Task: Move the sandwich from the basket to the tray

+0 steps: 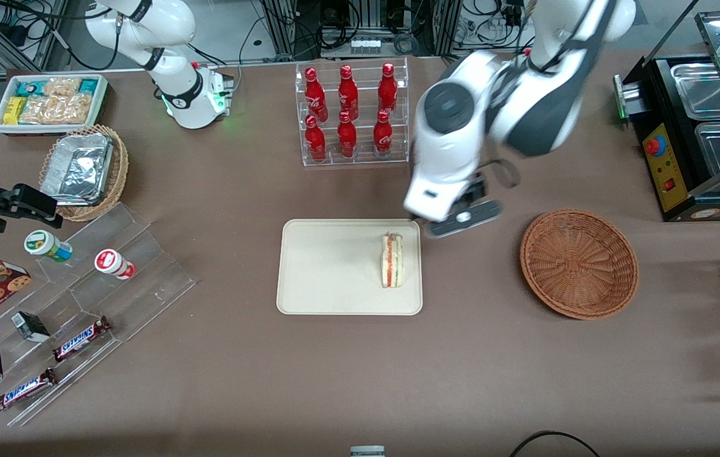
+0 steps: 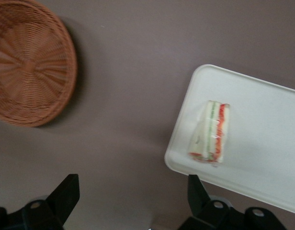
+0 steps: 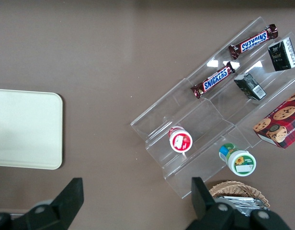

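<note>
Your sandwich (image 1: 391, 260) lies on the tray (image 1: 328, 273), near its edge toward the basket (image 1: 578, 263). Your gripper (image 2: 133, 196) hangs above the desk (image 1: 360, 368) between them, fingers spread wide, holding nothing.

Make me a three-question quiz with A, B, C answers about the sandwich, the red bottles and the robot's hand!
1. Where is the sandwich?
A. in the basket
B. on the tray
C. on the bare table

2. How many red bottles stand in the clear rack?
A. four
B. six
C. eight

3. What is the end effector doing?
A. open, holding nothing
B. shut on the sandwich
C. shut on a bottle

Answers:
1. B: the sandwich lies on the cream tray, close to the edge toward the working arm's end, while the basket holds nothing.
2. B: two rows of three bottles show in the front view.
3. A: in the left wrist view its dark fingers stand wide apart with only table between them; it hovers above the table between tray and basket.
</note>
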Controlling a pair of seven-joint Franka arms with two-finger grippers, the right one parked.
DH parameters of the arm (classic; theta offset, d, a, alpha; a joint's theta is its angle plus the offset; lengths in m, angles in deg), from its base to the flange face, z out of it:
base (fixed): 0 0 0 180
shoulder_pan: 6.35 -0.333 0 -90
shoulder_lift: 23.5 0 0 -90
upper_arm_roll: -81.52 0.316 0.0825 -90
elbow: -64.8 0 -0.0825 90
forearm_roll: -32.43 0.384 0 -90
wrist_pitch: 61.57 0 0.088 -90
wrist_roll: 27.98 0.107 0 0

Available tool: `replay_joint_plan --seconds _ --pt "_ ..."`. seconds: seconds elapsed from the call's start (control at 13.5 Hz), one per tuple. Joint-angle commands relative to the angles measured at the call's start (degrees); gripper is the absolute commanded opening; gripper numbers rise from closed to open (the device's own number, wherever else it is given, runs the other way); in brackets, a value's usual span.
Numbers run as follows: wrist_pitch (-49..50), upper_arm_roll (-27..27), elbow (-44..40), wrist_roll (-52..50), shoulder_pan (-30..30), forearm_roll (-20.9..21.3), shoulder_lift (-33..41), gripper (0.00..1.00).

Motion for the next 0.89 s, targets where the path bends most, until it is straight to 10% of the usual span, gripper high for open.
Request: replay_joint_plan --seconds 0.0,0.81 --pt "7.2 -0.4 1.9 6.9 -6.0 -0.3 9.5 1.0" --pt "20.2 11.4 7.0 34.0 -13.0 -4.5 32.7 1.0"
